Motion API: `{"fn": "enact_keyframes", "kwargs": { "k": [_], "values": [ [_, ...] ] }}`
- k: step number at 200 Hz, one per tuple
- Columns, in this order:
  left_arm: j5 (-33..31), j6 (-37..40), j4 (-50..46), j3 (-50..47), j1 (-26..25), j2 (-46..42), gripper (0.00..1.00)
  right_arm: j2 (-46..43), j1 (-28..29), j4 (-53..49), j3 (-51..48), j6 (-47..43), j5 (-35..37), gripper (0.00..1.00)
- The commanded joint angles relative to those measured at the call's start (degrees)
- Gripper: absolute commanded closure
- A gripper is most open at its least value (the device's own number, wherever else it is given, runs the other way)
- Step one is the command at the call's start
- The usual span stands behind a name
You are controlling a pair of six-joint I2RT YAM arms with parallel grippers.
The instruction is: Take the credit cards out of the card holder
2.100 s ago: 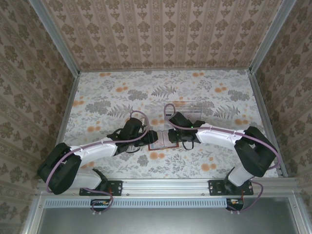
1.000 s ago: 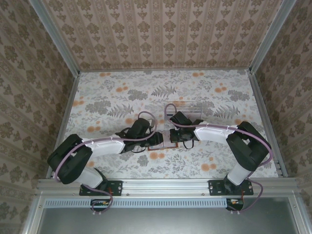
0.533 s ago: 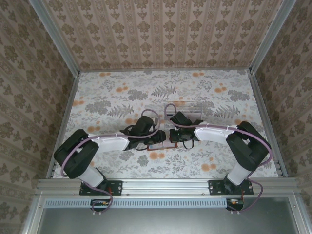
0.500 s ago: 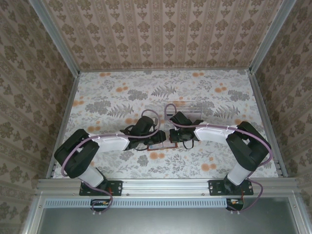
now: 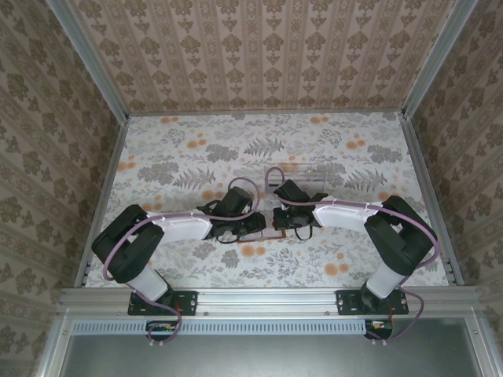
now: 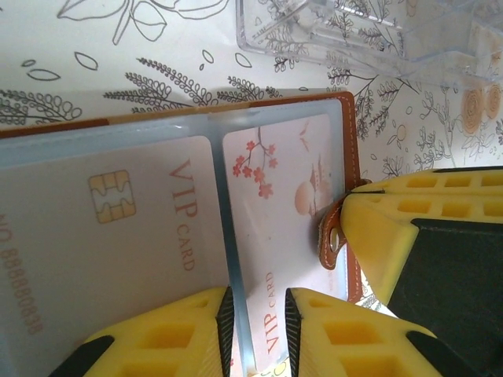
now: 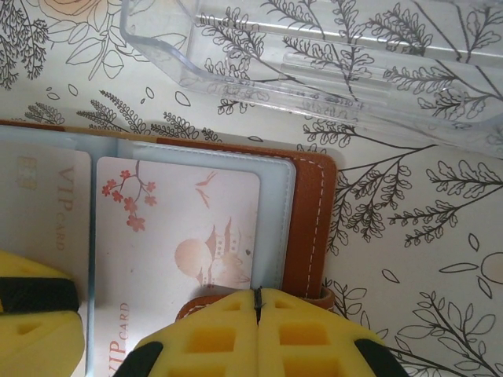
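Floral-print tabletop carries the card holder, lying open at its centre with two credit cards seated in its blue pockets, none out yet. Your right gripper, reaching in from 3 o'clock, is clamped tight on the holder's brown strap, likely to anchor it. Your left gripper, from 9 o'clock, has its jaws slightly parted astride the seam between the pockets, apparently pinching nothing. At the holder's 1 o'clock sits the clear tray, probably the drop spot.
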Motion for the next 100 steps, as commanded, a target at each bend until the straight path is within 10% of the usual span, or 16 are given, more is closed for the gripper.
{"fn": "enact_keyframes", "kwargs": {
  "k": [1,100],
  "values": [
    [-0.2,-0.26,-1.5,1.38,-0.22,2.24,0.73,1.1,-0.06,-0.88,-1.03,0.74,-1.52,0.93],
    [0.61,-0.57,-0.53,1.88,-0.27,3.92,0.8,1.23,-0.06,-0.86,-0.95,0.72,-1.58,0.93]
  ]
}}
